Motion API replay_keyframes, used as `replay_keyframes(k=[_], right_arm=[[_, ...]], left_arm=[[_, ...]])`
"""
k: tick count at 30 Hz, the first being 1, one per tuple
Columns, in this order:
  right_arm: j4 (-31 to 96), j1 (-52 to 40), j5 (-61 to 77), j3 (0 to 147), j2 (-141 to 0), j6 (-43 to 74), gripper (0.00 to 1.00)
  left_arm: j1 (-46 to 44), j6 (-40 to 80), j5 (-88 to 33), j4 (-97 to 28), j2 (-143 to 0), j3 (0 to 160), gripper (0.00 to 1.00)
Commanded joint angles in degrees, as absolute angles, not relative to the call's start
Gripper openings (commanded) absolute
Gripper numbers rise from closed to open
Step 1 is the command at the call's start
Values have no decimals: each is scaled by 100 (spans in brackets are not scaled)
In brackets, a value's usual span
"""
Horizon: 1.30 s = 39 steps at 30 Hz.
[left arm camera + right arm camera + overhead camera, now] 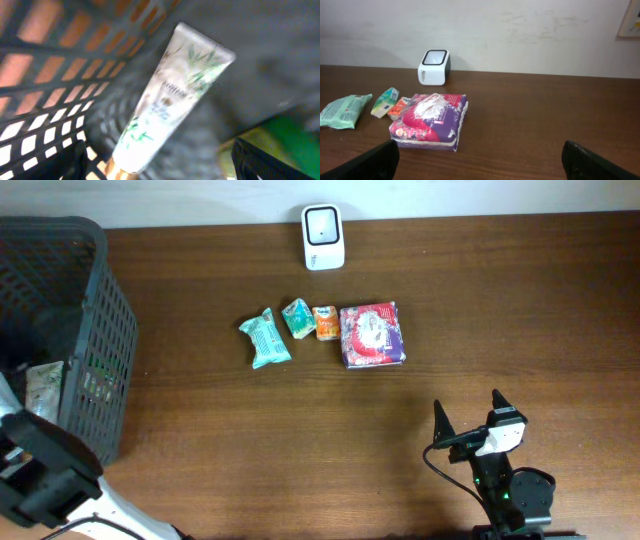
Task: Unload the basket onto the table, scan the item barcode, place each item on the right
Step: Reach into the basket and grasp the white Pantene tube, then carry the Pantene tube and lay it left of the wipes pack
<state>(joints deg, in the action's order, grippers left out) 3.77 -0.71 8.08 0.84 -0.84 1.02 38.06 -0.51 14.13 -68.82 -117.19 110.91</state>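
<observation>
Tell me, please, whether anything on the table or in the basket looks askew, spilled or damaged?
Nothing stands out. Four packets lie in a loose row on the table before the scanner, none torn or spilled. A white tube lies slantwise in the basket, intact.

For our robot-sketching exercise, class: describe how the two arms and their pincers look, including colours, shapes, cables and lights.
The right pincer has two black pointed fingers on a white block. A black cable loops beside it, and a green light glows on the black body below. The left arm shows black blocky parts and a white link.
</observation>
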Motion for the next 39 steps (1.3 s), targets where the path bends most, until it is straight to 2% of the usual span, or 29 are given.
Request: replay_keyframes(k=[1,9,14,20,23,29,32,34,39], right_arm=[[379,-36,840,32,-47,67,99],[379,-36,840,32,-47,67,99],[379,-36,840,32,-47,67,99],[379,-36,840,32,-47,67,99],[379,-36,840,32,-47,67,99],[379,-36,840,32,-47,67,99],[379,-36,840,32,-47,69,99],[379,-36,840,32,-47,67,99],[379,-36,840,32,-47,67,99]], left_arm=[[4023,-1306,1310,-6440,-11677,10344,87],[4077,-2141,1313,-5441,-11677,8851,84],[4084,-2156,1347,-4936,-11679,8495,83],[4084,-2152,775,-4814,-11688,8440,43],[4084,-1885,451,-4718,-11684,8495,31],[4084,-928,-650,-5083,-11454,9550,22],[4084,-425,-1494,-5242,-11065,10567,6],[4084,-163,-2095,-5231,-10796,11107,0],[4066,517,-3234,-5035,-10020,12210,0]])
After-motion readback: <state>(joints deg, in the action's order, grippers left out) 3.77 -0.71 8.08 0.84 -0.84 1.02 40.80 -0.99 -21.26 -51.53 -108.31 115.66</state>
